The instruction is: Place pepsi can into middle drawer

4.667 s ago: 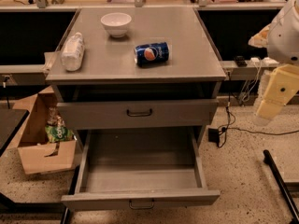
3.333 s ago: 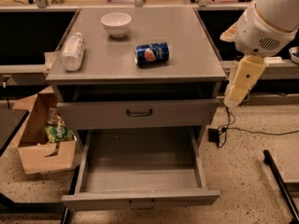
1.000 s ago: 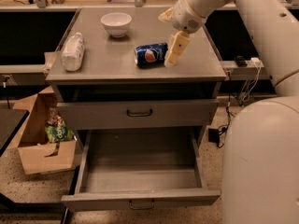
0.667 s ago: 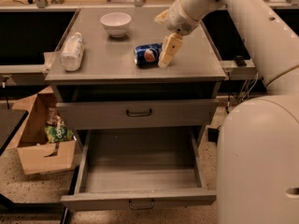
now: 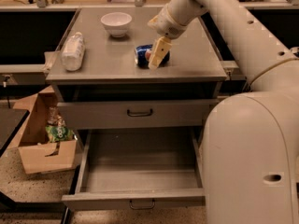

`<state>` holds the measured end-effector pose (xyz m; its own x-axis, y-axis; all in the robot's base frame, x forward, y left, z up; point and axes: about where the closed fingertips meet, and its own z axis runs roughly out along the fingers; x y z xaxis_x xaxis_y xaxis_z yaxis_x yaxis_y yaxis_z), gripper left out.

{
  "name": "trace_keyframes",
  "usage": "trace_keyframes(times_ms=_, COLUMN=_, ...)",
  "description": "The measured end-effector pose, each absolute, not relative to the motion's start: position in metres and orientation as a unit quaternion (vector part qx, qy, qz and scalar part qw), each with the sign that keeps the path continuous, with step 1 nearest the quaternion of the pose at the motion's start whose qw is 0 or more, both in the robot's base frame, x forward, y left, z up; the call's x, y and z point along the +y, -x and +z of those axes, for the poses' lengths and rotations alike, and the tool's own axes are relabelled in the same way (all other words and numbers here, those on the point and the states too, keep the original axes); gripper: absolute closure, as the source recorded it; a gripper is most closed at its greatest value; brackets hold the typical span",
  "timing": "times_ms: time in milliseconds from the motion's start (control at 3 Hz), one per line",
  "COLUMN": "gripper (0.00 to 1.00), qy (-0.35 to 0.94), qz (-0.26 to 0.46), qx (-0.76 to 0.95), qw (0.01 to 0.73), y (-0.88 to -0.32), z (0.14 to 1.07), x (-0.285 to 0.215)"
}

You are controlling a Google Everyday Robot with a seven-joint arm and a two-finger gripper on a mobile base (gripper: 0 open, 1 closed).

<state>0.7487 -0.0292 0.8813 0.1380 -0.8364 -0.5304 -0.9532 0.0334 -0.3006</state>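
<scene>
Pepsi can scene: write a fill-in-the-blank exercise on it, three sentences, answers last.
1. The pepsi can lies on its ____ on the cabinet top.
2. The end effector is right at the ____, covering its right part.
3. The middle drawer stands ____, while the drawer above it is shut.
Answers: side; can; open.

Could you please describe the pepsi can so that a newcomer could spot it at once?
On the grey cabinet's top, towards the front, the pepsi can lies on its side, with the gripper partly covering it. It alone is blue; the bowl and bottle are pale.
</scene>
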Motion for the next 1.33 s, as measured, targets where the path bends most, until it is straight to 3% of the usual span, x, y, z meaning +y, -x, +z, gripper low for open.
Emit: trace_keyframes(times_ms=1333, gripper=0.96, qy=0.690, qz=0.106, qx=0.674, qw=0.243, y=-0.746, z=0.850, x=-0.011)
